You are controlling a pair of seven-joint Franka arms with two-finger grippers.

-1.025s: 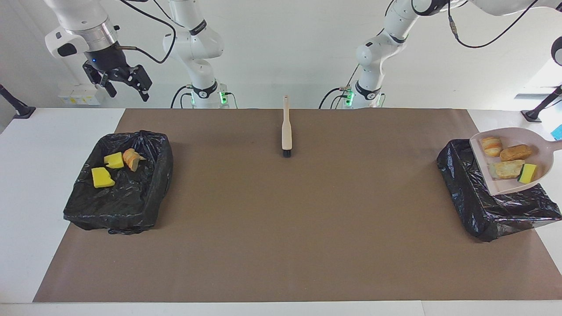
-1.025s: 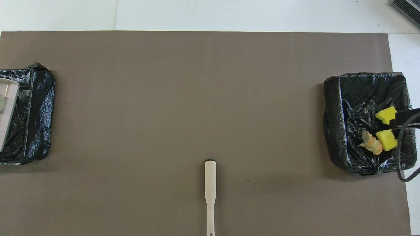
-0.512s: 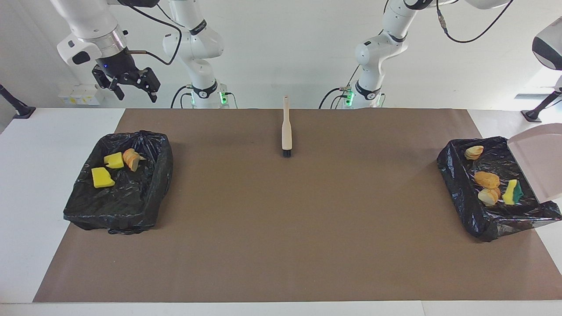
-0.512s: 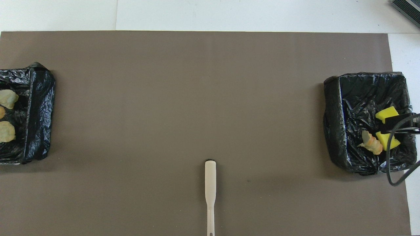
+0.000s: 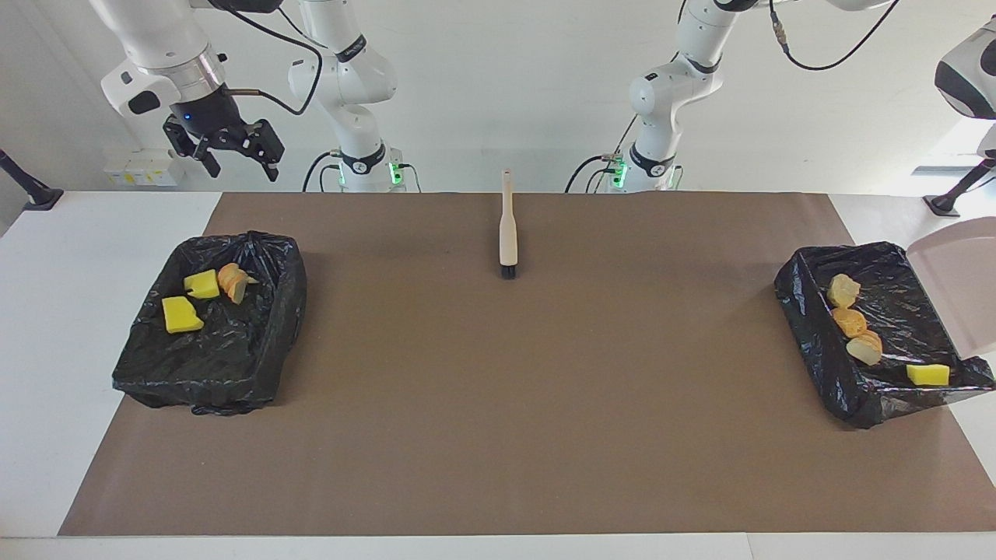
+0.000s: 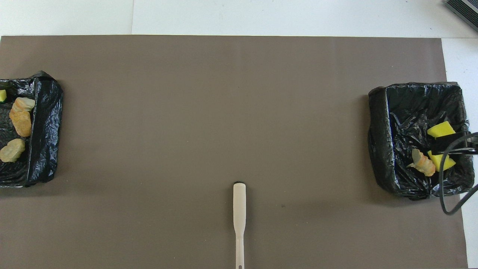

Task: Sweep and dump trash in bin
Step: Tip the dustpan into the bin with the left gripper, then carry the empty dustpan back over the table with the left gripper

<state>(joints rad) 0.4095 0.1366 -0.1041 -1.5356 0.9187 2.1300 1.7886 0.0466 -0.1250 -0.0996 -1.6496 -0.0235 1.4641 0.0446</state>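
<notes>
Two lined bins (image 5: 210, 327) (image 5: 879, 334): three scraps (image 5: 204, 294) in one, four (image 5: 852, 323) in the other; one brush (image 5: 507, 233); right gripper (image 5: 226, 148) spread, left gripper unseen, closed on the dustpan

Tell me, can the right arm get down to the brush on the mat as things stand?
Probably yes. The right gripper hangs open and empty above the bin at its end of the table. The brush lies alone mid-mat near the robots' edge, with bare mat all around it.
</notes>
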